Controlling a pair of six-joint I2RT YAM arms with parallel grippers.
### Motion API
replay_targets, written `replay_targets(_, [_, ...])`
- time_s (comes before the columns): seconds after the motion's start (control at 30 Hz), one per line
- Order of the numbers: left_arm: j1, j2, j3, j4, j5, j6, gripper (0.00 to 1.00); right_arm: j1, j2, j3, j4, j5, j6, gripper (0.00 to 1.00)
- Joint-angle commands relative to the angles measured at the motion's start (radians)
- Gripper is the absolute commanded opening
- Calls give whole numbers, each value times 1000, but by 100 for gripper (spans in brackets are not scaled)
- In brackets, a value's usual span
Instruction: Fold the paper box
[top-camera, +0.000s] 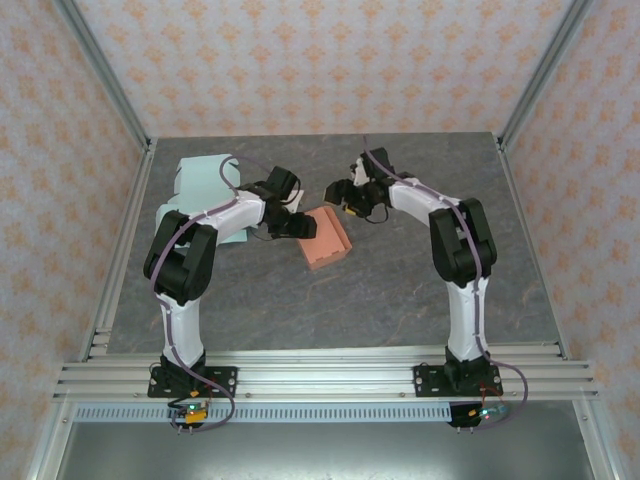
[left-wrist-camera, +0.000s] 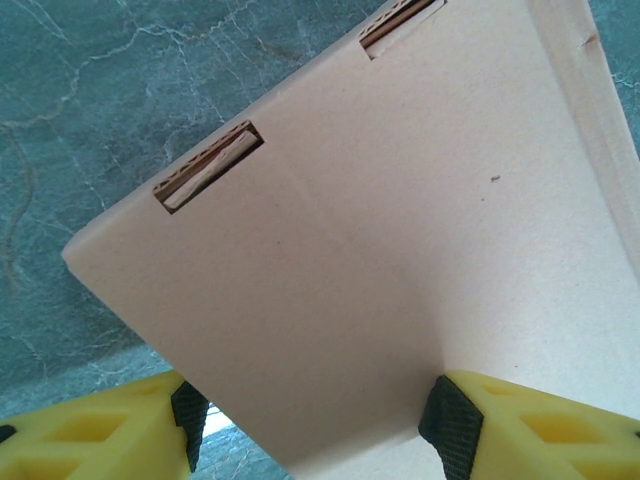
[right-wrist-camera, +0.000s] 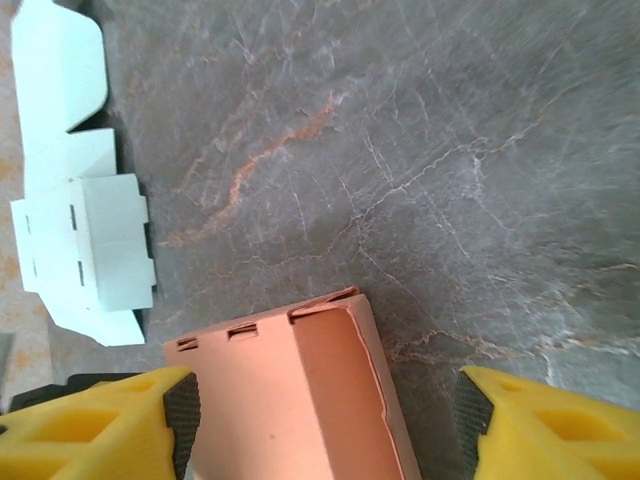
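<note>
**A:** Where is the paper box (top-camera: 325, 237)?

**B:** It's on the grey marbled counter (top-camera: 400, 290), seemingly tilted. The left end effector (left-wrist-camera: 315, 425) stands about half open astride the box's slotted panel. I cannot tell whether its pads actually pinch it. The right end effector (right-wrist-camera: 322, 405) is open above the box, holding nothing.

**A:** How should the fold go?

**B:** I'd brace that panel, press the loose wall along its crease, and aim the tabs at the slots (left-wrist-camera: 208, 165).

**A:** And around it?

**B:** A pale flat blank (top-camera: 205, 175) lies well left of the box. Patterned walls (top-camera: 320, 60) rise beyond it.
</note>
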Motion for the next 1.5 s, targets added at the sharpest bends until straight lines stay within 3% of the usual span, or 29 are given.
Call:
replay_targets(0.0, [-1,41,-12,-21,-35,22,64,46,41,63,-24,-78,-47,66])
replay_targets(0.27, [-1,54,1,-14,-32,18,64,98,-21,29,-4,-138,-80,63])
replay_targets(0.5, [0,60,7,-20,-27,19,64,36,-128,-139,75,-81,-55,64])
replay_targets(0.73, [-1,63,1,-19,-27,20,65,-21,-193,-234,22,-99,-92,64])
replay_targets(0.97, [-1,76,0,-12,-20,11,65,72,-161,-256,104,-177,-43,63])
replay_targets(1.07, [-1,85,7,-13,-13,6,65,114,-135,-235,177,-209,5,58])
replay_targets(1.33, [-1,100,16,-5,6,-9,64,76,-246,-259,7,-101,-107,60])
replay_targets(1.47, [-1,94,12,-10,6,0,64,29,-265,-314,23,-57,-83,64])
